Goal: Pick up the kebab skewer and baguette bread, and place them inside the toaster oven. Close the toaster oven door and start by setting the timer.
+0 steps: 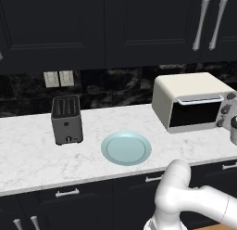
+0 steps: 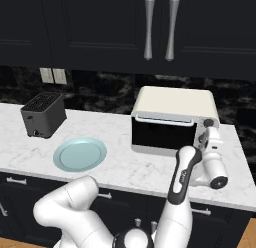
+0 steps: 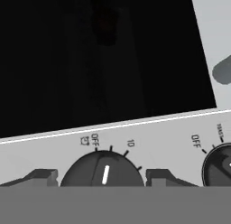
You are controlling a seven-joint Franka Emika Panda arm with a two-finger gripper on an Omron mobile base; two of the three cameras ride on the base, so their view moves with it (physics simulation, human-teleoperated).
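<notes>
On the marble counter (image 1: 28, 145) the toaster oven (image 1: 185, 92) stands at the right end against the dark backsplash, its door (image 1: 194, 114) shut, with dark glass below the silver bar handle (image 1: 199, 100). The left base view shows the pale blue plate (image 1: 126, 148) bare, between the oven and the dark slot toaster (image 1: 67, 120). The right base view shows the arm bent up so that the gripper (image 2: 207, 134) sits at the knob column on the oven's right side. The hand view brings in the timer knob (image 3: 103, 171), marked OFF and 10, its white pointer just past OFF; the two fingertips (image 3: 38, 177) stand on either side of the knob, seemingly touching it. Through the glass, the skewer and bread are too dark to make out.
</notes>
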